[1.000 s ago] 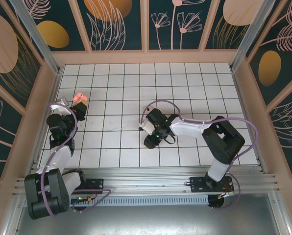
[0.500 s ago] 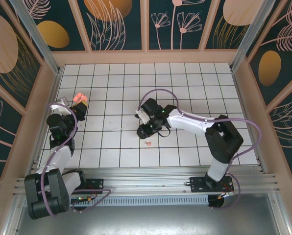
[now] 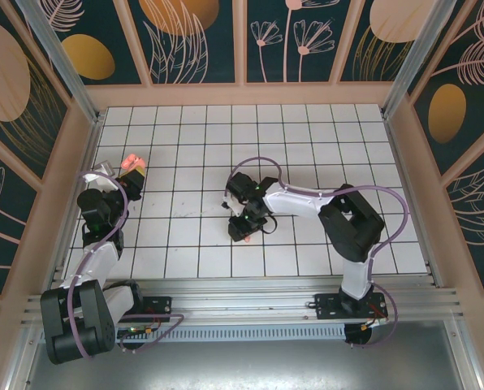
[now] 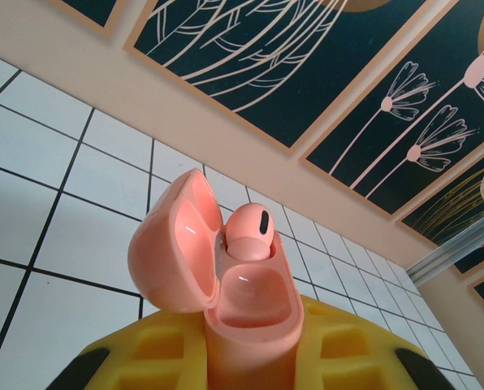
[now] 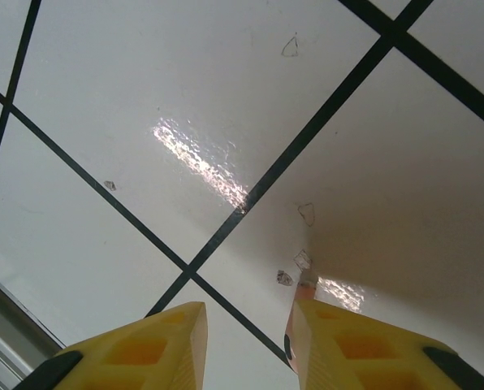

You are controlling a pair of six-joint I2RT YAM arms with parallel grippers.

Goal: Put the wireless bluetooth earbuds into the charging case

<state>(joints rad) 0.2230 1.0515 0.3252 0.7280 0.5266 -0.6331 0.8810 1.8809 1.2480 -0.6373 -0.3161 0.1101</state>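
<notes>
Left gripper (image 3: 133, 172) was closed on the lower body of the charging case (image 4: 250, 305), holding it upright at the far left of the table (image 3: 307, 146) with the lid (image 4: 173, 244) hinged open to one side. One seated earbud (image 4: 247, 231) sat in its well, rounded head up; the well beside it appeared vacant. Right gripper (image 5: 246, 318) pointed down at the tiles near the table's centre, jaws apart with bare surface between them. A pinkish sliver (image 5: 305, 280) lay against the tip of one finger only. I judged this to be the second earbud, though it was too small to confirm. By its look the piece would be very light, hard and glossy, so liable to skid on the tile or squirt from the pads. The safer hold would be across the flatter sides of the head, leaving the stem end free to enter the well. The case appeared rigid and smooth, and its open lid and hinge looked the weak point. The existing grip on the body was sound and stayed clear of the lid.
</notes>
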